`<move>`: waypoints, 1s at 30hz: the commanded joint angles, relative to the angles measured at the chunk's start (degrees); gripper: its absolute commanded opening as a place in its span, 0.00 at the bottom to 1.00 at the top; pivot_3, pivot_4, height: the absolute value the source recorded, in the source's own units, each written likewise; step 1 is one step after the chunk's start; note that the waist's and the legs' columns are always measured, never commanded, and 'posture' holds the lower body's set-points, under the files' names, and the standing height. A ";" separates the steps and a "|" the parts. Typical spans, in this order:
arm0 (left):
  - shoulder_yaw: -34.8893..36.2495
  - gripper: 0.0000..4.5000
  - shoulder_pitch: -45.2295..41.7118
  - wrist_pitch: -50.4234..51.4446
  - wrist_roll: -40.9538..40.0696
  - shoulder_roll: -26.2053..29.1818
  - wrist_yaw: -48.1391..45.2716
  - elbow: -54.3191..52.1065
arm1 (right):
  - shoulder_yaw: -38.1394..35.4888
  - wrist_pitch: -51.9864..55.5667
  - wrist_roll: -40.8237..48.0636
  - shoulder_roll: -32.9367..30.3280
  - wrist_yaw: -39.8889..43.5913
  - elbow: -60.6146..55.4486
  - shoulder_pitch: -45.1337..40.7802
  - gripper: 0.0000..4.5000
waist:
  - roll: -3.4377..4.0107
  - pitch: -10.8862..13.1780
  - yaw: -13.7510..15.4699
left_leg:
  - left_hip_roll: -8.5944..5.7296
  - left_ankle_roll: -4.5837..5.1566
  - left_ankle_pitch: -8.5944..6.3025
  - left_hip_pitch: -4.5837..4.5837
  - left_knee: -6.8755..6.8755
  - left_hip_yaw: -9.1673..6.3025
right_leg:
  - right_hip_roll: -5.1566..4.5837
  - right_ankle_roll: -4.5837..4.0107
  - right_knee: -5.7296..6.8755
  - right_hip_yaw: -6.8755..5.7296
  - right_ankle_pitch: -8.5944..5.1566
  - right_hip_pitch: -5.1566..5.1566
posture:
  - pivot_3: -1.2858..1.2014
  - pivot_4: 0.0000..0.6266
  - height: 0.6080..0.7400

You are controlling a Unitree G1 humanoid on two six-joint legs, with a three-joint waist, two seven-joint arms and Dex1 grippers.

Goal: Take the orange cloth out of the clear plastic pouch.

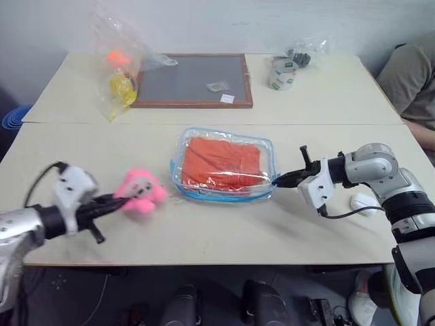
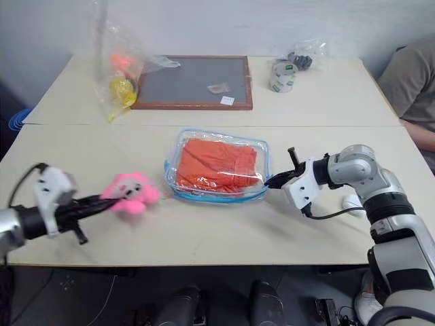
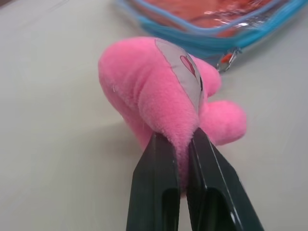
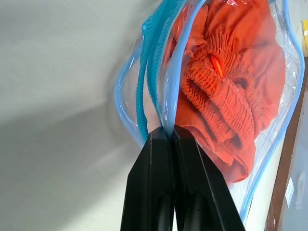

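Orange cloth (image 1: 223, 161) lies folded and wrinkled inside the clear pouch (image 1: 225, 165), which rests flat on the near table (image 1: 224, 231), roughly midway between the two grippers. The pouch has light-blue trim, and its zipper edge runs along the side facing the robot. The cloth fills most of the pouch and is wholly enclosed.

At the pouch's right end, the right gripper (image 1: 277, 180) has its fingers (image 4: 159, 144) pressed together on the clear plastic and blue trim; in the right wrist view the cloth bunches just beyond the fingertips, behind the plastic. To the pouch's left, the left gripper (image 1: 117, 198) pinches a pink plush toy (image 1: 141, 191), its fingers (image 3: 161, 154) narrow and clamped on the fabric. The toy sits just beside the pouch's left corner, with a small metal clip (image 3: 228, 59) between them.

On the far table, a thin clear bag (image 1: 122, 68) holds yellow and orange items, beside a framed grey board (image 1: 194, 80). Tape rolls (image 1: 282, 73) stand further right.
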 commanded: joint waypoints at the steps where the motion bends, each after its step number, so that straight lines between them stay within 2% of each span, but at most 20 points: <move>1: 2.83 0.00 -2.57 -2.79 0.68 2.19 0.94 5.32 | -1.41 -0.50 1.07 -1.44 -0.65 1.19 -1.66 0.01 | 0.00 0.00 0.00 | 0.00 0.00 0.00 0.00 0.00 0.00 | 0.00 0.00 0.00 0.00 0.00 0.00 | 0.52 0.24 1.00; 6: -1.56 0.00 -5.25 -2.04 -2.28 0.17 1.24 3.91 | -1.37 3.72 4.37 -0.65 0.79 -1.23 -0.37 0.01 | 0.00 0.00 -0.09 | 0.01 -0.02 -0.01 -0.01 -0.02 0.01 | -0.01 0.00 0.00 0.00 0.00 -0.01 | 0.52 0.24 1.00; 10: -4.16 0.00 -5.19 -1.25 -2.83 -1.46 2.86 2.66 | -1.62 10.05 7.79 -1.38 3.89 -4.93 1.70 0.21 | 0.00 0.00 -0.15 | 0.02 -0.03 -0.02 0.00 -0.04 0.02 | 0.00 0.00 0.01 0.01 0.00 -0.02 | 0.52 0.24 1.00; 15: -4.75 0.33 -3.57 -1.13 -3.70 -2.49 3.05 2.36 | -4.57 19.99 12.71 -3.79 5.55 -13.07 6.45 0.59 | 0.00 0.00 -0.06 | 0.04 -0.03 -0.02 -0.01 -0.03 0.03 | -0.01 0.00 0.01 0.01 0.00 -0.03 | 0.52 0.24 1.00; 20: -1.31 0.69 -1.25 -3.11 -3.23 0.45 0.77 4.76 | -12.10 46.34 24.68 -7.33 4.03 -29.30 14.46 0.99 | 0.00 0.00 0.10 | 0.06 -0.04 -0.03 -0.01 -0.03 0.02 | -0.01 0.00 0.01 0.01 0.00 -0.04 | 0.52 0.24 1.00; 24: 2.79 0.96 -8.68 -2.96 -4.51 5.10 1.64 10.26 | -18.80 67.49 34.75 -10.42 0.75 -42.98 21.40 1.00 | 0.00 0.00 0.49 | 0.15 -0.09 -0.06 -0.03 -0.01 -0.07 | 0.01 -0.07 0.07 -0.12 -0.04 -0.04 | 0.52 0.24 1.00; 27: -0.74 0.96 -14.10 -3.57 -5.81 8.15 -0.33 6.63 | -22.38 80.53 42.06 -11.77 -0.87 -51.07 24.74 1.00 | 0.00 0.00 0.60 | 0.09 -0.07 -0.10 -0.04 -0.02 -0.04 | -0.07 -0.07 0.06 -0.14 -0.04 -0.05 | 0.52 0.24 1.00; 30: -11.37 0.96 -18.79 -9.35 -1.15 9.10 -1.21 0.73 | -24.47 89.37 47.68 -11.93 -2.08 -57.68 26.65 1.00 | 0.00 0.00 0.88 | 0.03 -0.04 -0.15 -0.04 -0.03 0.00 | -0.11 -0.06 0.03 -0.11 -0.03 -0.05 | 0.52 0.24 1.00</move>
